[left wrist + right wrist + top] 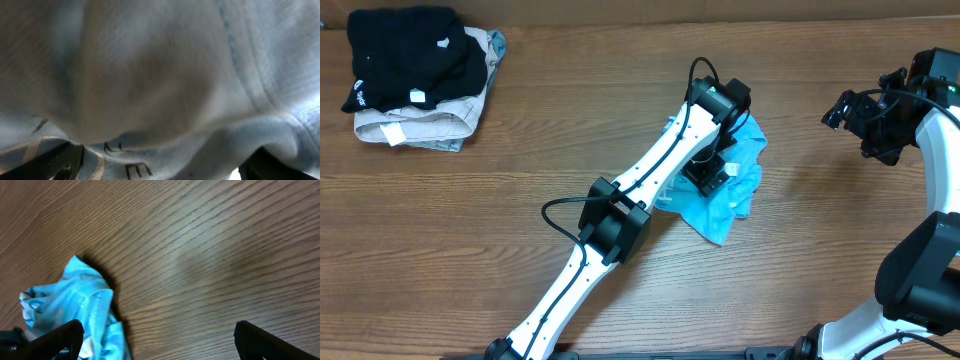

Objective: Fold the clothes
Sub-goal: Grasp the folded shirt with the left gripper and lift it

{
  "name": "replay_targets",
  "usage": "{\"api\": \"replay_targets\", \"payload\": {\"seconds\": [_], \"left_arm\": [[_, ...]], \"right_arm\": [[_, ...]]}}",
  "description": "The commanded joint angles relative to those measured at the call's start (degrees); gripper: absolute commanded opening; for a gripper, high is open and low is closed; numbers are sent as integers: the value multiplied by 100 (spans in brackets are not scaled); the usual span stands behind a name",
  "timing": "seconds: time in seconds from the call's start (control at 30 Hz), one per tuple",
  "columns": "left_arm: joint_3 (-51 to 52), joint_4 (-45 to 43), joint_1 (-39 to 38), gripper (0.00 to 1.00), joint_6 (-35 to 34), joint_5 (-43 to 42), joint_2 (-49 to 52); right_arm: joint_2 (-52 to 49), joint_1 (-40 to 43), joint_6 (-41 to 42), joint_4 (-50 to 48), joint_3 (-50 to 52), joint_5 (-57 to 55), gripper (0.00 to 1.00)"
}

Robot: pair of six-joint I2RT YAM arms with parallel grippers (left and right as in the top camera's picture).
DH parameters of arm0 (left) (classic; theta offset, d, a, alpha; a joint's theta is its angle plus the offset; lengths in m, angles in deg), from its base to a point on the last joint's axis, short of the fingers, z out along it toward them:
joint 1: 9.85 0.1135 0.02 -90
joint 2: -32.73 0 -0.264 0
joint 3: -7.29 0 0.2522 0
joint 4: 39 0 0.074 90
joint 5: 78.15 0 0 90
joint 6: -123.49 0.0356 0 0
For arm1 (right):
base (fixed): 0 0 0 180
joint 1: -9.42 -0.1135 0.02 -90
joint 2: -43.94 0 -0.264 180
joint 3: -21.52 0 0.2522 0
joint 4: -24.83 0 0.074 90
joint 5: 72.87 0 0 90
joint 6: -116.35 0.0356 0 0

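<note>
Shirt (pixel 740 195) lies crumpled mid-table (pixel 520 210), not yet spread out. L pincer (pixel 710 177) spread, down in the cloth. R pincer (pixel 847 108) spread, well apart. Next, prob: pinch an edge, lift, lay flat.

The overhead camera looks straight down on the whole wooden table (pixel 520 150), with the left arm (pixel 620 215) and right arm (pixel 920 270) reaching in from the bottom edge. The left wrist camera sits so close to the blue T-shirt (pixel 732 195) that blurred cloth fills its frame. The right wrist camera looks down from farther off, mostly at wood, with the same T-shirt at its lower left. All three views share it.
</note>
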Motion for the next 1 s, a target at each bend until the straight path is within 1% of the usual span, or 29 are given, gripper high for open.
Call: {"api": "replay_targets", "payload": {"seconds": [0.0, 0.37, 0.57, 0.7, 0.83, 0.97], "left_arm": [[-2, 15, 367, 100, 101, 800, 238], [-4, 15, 1567, 100, -72, 673, 238], [-31, 15, 1869, 100, -59, 520, 55], [-164, 13, 1864, 100, -26, 42, -254], [-361, -31, 1808, 100, -98, -835, -645], [-411, -372, 1755, 100, -789, -1764, -1003]], "right_arm": [[59, -11, 0, -17, -31, 50, 100], [59, -11, 2, -15, -31, 50, 100], [59, -11, 2, -9, -31, 50, 100], [59, -11, 2, -9, -31, 50, 100], [59, -11, 2, 11, -31, 50, 100], [59, -11, 2, 11, -31, 52, 100]]}}
